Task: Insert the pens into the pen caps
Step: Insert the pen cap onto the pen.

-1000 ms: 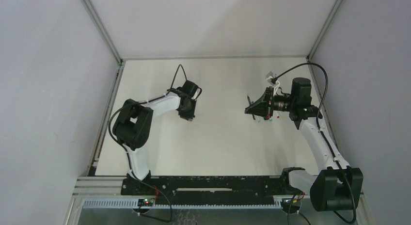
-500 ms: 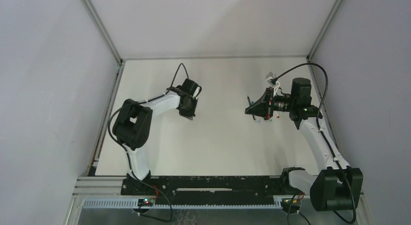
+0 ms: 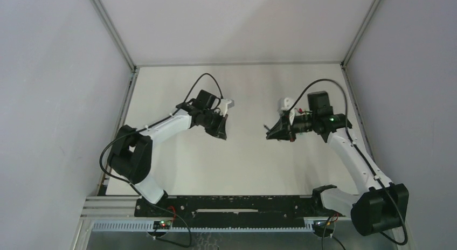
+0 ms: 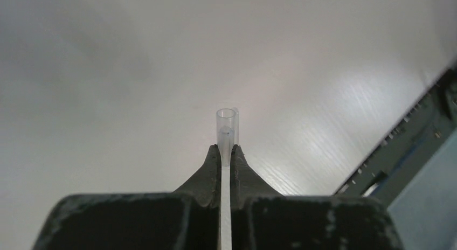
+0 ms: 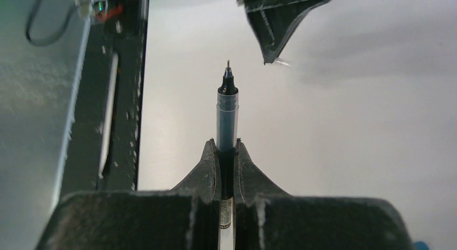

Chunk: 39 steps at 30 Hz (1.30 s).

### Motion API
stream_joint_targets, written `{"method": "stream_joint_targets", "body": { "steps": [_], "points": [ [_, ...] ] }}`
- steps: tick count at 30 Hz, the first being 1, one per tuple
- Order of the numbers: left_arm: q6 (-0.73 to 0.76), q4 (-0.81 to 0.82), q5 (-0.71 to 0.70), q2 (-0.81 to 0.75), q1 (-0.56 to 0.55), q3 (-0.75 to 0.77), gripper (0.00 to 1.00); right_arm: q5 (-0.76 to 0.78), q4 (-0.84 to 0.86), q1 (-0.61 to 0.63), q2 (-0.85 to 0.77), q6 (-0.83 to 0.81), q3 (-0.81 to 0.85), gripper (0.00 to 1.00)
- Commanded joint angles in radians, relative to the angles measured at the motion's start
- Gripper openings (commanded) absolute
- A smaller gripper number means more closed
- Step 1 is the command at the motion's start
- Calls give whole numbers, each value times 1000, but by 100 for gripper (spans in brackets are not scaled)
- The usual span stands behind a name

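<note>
Clear plastic, a short pen cap (image 4: 227, 126), is pinched in the left pincer (image 4: 226, 148) with its open mouth forward. One second ago this pincer hung low over the desk (image 3: 242, 169). Since then both pincers have swung toward the middle and now face each other, with a gap between. The right pincer (image 5: 227, 146) is pressed on a pen (image 5: 227, 107) whose dark tip points at the left one. Small print on the barrel is probably a label, too blurred to read.
</note>
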Motion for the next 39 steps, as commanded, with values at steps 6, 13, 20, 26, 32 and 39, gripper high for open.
{"method": "stream_joint_targets", "body": {
  "steps": [6,13,20,26,32,39],
  "points": [
    [162,-77,347,-39,-123,0,0,528,-111,312,-24,-621,-92,0],
    [206,-130,508,-27,-154,2,0,847,33,456,-22,-670,-197,0],
    [207,-152,547,13,-177,11,0,1007,131,559,-2,-658,-235,0],
    [204,-153,559,42,-193,22,0,1061,159,628,25,-640,-238,0],
    [202,-151,561,66,-196,38,0,1069,158,669,39,-637,-238,0],
    [201,-148,561,78,-196,49,0,1078,153,704,57,-639,-239,0]
  ]
}}
